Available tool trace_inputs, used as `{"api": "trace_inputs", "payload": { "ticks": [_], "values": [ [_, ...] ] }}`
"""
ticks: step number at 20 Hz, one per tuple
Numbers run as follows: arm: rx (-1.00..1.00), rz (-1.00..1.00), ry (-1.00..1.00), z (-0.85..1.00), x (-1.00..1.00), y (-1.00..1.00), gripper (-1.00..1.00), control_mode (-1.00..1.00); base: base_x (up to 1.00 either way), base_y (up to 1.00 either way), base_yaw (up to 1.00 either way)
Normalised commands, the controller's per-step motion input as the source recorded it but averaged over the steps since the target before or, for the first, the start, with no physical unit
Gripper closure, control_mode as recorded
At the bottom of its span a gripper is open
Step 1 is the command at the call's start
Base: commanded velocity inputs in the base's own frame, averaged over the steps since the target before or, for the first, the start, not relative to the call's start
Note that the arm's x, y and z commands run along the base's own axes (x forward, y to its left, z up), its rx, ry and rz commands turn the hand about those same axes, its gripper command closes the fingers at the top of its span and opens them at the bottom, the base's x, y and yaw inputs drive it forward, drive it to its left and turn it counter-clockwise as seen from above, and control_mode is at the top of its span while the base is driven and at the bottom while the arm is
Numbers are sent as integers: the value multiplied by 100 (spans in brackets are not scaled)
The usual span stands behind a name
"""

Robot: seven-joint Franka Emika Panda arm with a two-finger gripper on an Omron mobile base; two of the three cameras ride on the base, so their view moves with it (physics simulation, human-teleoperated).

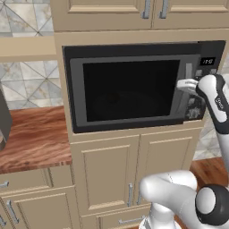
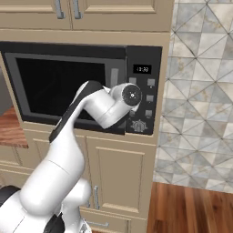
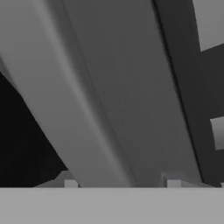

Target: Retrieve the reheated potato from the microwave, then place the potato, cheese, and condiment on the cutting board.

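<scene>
grey vertical door handle (image 3: 109,109) sits right between the two-finger gripper (image 1: 184,84) jaws, which look pinched on it. door-opening step on the big black glass-fronted microwave (image 1: 134,89); next it probably needs a pull outward.

My gripper (image 1: 187,84) sits at the right edge of the microwave (image 1: 129,87) door, seemingly astride its handle (image 3: 109,100), though the close view is too tight to be sure; the button panel (image 2: 144,95) lies just right of me; cabinets (image 1: 134,13) stand above the microwave and below it; a counter (image 1: 33,138) extends to its left; floor (image 2: 195,209) lies lower right.
</scene>
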Motion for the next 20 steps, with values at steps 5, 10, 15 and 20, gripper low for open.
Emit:
{"api": "trace_inputs", "payload": {
  "ticks": [5,10,15,20],
  "values": [
    [0,2,22,-1,-58,37,100,-100,0,0,0],
    [0,-9,23,0,-59,35,100,-100,0,0,0],
    [0,-19,10,-3,-60,35,100,-100,0,0,0],
    [0,-19,3,-3,-65,35,100,-100,0,0,0]
  ]
}}
